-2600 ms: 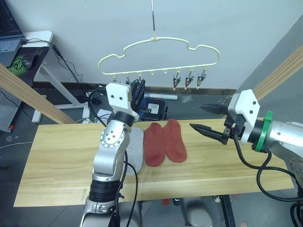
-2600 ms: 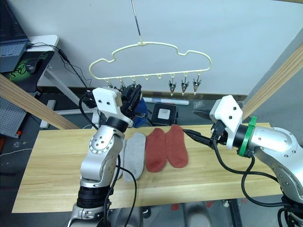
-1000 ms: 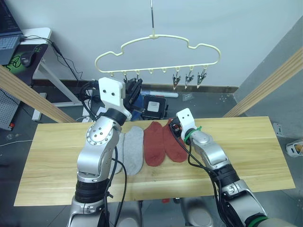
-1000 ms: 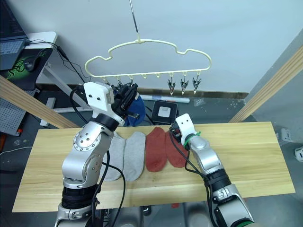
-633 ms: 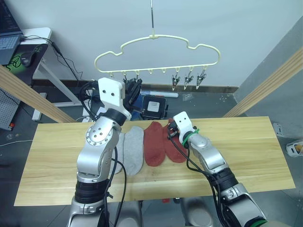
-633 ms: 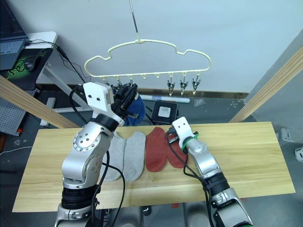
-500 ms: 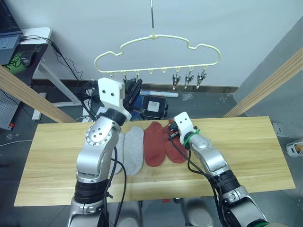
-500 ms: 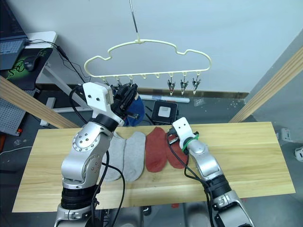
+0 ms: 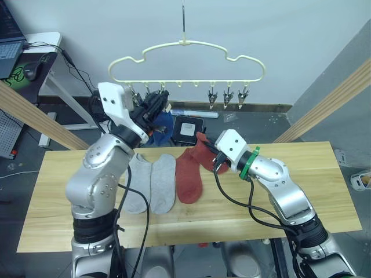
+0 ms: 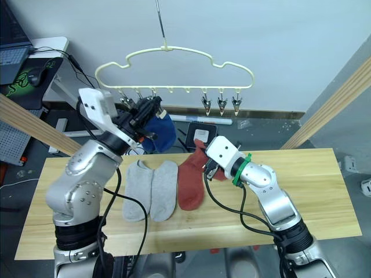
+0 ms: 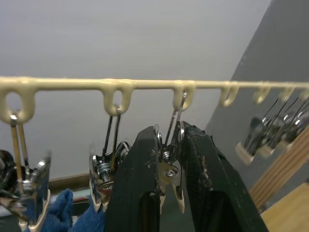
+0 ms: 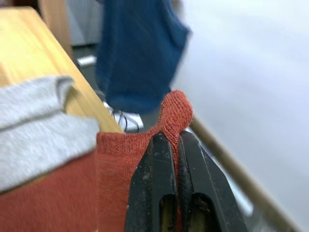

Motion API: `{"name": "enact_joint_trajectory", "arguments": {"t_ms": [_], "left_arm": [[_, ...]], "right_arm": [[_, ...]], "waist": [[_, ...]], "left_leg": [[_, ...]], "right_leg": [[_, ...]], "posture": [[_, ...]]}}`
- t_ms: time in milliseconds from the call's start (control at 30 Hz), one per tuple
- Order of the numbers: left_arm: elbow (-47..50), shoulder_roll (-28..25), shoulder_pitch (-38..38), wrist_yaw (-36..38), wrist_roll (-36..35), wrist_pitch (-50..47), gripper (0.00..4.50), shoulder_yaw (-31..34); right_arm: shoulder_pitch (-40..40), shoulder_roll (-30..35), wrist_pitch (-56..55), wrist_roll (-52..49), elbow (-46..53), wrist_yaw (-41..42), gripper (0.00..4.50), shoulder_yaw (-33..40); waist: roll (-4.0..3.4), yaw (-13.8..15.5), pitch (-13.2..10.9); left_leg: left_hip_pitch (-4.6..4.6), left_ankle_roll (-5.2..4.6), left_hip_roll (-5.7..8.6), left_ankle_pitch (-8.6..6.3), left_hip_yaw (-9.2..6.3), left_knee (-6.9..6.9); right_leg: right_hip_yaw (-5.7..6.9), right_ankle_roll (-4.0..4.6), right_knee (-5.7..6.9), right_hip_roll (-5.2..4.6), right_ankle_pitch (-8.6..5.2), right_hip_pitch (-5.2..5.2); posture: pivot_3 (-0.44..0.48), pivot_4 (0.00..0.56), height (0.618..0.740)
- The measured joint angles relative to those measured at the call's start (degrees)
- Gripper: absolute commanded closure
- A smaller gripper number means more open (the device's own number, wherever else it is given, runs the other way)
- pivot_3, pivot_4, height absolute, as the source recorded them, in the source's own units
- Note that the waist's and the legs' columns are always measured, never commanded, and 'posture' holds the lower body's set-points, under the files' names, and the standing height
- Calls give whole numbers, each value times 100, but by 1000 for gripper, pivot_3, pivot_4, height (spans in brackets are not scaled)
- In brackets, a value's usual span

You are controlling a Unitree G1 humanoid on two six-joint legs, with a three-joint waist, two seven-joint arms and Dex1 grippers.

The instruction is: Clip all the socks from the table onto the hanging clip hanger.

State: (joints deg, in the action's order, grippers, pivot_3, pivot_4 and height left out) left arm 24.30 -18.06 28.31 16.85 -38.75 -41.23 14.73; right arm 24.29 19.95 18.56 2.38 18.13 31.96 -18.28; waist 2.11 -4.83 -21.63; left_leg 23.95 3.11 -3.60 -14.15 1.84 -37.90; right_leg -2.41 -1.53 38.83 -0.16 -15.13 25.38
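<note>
Wooden bench [image 9: 324,191]: right gripper [image 12: 172,145] pinching red sock [image 9: 204,152] cuff; left gripper [image 11: 169,159] squeezing hanger clip [image 11: 170,181], probably opening it.

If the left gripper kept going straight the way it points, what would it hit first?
The left gripper is already shut on a metal clip; straight ahead comes the clip hanger's bottom bar, then likely the wall, though depth is unclear.

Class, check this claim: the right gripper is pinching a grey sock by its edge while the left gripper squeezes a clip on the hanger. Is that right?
One detail is wrong. The right gripper pinches a rust red sock, not a grey one, as the right wrist view shows. The grey socks lie flat on the table. The left gripper does squeeze a clip on the hanger.
</note>
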Motion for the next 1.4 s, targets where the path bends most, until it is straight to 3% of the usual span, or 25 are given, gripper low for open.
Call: {"name": "enact_joint_trajectory", "arguments": {"t_ms": [267, 600, 1033, 1400], "left_arm": [[-139, -326, 386, -162, -1364, -965, 4121, 460], [-388, -595, 511, -424, -2296, -1352, 4121, 595], [-344, -694, 399, -517, -2530, -1290, 4121, 583], [-153, -745, 189, -471, -2241, -856, 4121, 340]], "right_arm": [[439, -264, -442, 200, -196, 25, 4500, -225], [724, -662, -707, 372, -550, -141, 4500, -234], [1230, -963, -1409, 739, -1405, -448, 4500, -230], [1249, -1154, -1655, 786, -1569, -498, 4500, -229]], "waist": [[1, 5, 0], [1, 5, 0], [1, 5, 1], [2, 9, 2]], "left_leg": [[5, 15, -1, 6, -1, 0], [6, 18, -2, 7, -1, -1], [6, 18, -3, 8, 0, -2], [6, 18, -2, 8, -1, -3]], "right_leg": [[3, 18, -2, -8, 11, 2], [3, 21, 0, -10, 12, 4], [3, 23, 3, -14, 14, 6], [5, 24, 7, -34, 14, 6]], "posture": [[-153, 371, 740], [-161, 363, 740], [-140, 347, 740], [-134, 344, 740]]}}
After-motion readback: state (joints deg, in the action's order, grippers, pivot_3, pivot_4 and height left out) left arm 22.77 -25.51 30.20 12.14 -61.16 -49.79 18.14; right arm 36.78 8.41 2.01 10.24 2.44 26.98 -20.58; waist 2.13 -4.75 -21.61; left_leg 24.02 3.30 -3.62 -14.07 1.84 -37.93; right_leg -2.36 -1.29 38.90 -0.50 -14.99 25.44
